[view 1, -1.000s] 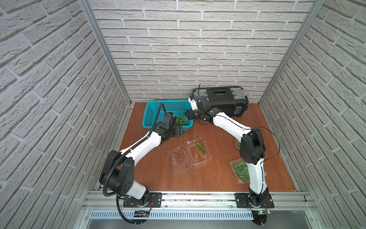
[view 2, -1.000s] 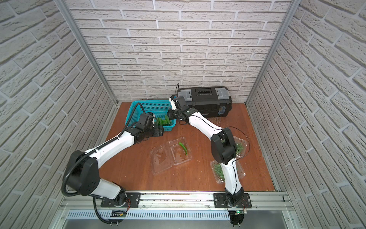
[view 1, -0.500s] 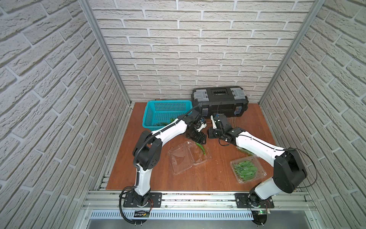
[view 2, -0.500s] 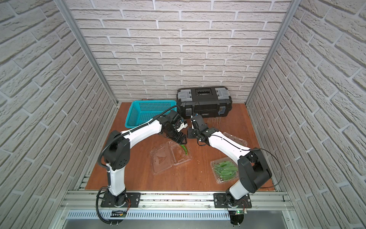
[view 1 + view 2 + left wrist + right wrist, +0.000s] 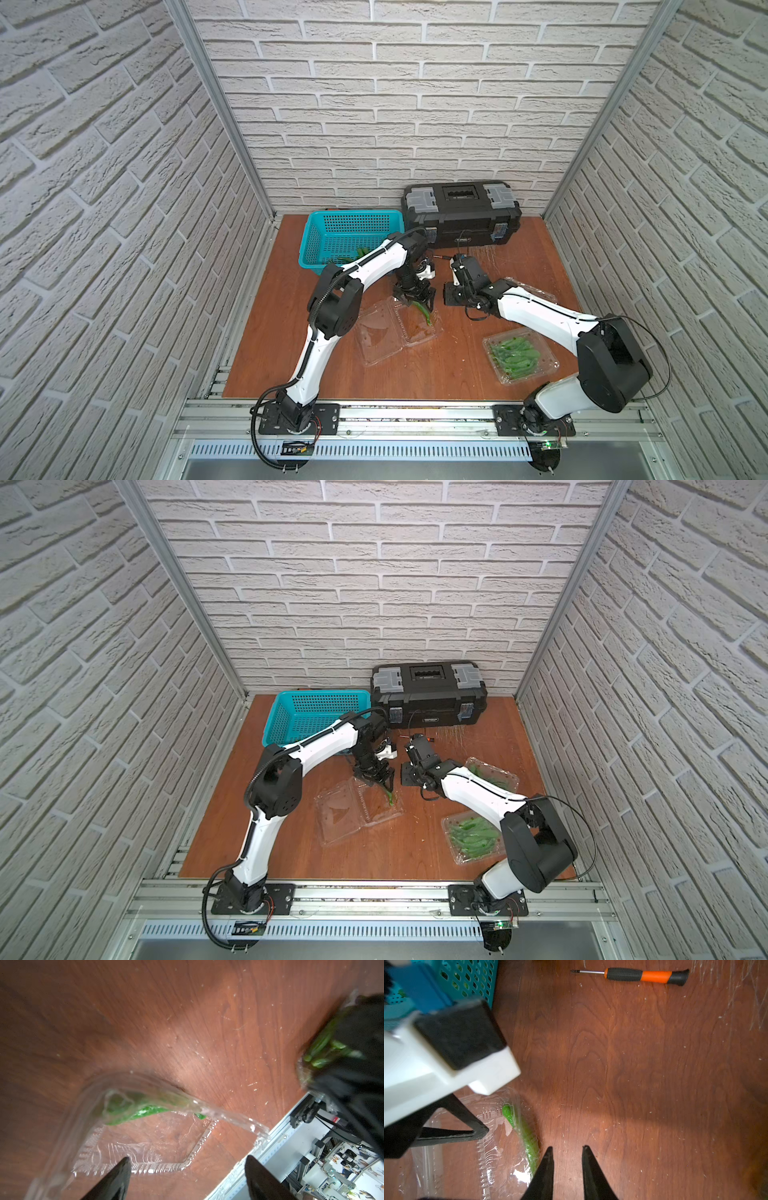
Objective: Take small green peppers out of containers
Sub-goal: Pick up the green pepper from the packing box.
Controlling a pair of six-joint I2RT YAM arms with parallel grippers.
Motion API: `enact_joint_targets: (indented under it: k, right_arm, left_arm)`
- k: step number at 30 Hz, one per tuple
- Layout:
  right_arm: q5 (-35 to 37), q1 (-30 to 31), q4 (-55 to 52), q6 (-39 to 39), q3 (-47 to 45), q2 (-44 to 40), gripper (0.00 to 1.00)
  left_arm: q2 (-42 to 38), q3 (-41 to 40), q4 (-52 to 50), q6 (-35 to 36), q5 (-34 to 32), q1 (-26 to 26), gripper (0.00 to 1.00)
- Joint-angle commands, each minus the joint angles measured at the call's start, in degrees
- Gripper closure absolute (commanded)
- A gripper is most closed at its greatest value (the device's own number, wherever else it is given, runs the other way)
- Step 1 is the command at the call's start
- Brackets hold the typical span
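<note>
Both arms have swung from the teal basket [image 5: 349, 226] to the opened container [image 5: 376, 338]. Left end effector [image 5: 188, 1167] wide, empty, over its lone small green pepper [image 5: 145, 1112]; right end effector [image 5: 566, 1148] narrow, empty, just beside. Next I'd lower left and pinch that pepper.

Wooden table [image 5: 457, 374], brown, scuffed and flecked with pale specks. At far left sat the teal basket [image 5: 309, 245], with the black toolbox [image 5: 461, 224] just beside it on the right. A screwdriver [image 5: 641, 976] lay in front of the toolbox. The open punnet [image 5: 378, 336] was splayed flat in the centre. The full punnet [image 5: 550, 361] sat near right, and beyond it a third punnet [image 5: 536, 293] was partly hidden.
</note>
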Motion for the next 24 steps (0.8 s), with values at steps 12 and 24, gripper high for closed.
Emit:
enact_joint_targets:
  k: [12, 24]
  right_arm:
    - [-1.0, 0.6, 1.1, -1.5, 1.3, -0.5, 0.74]
    - [-2.0, 1.7, 0.7, -1.8, 1.7, 1.1, 0.75]
  left_arm:
    - [1.5, 1.9, 5.2, 0.2, -27.1, -3.9, 0.09]
    - [-7.6, -8.8, 18.5, 13.7, -36.3, -8.1, 0.02]
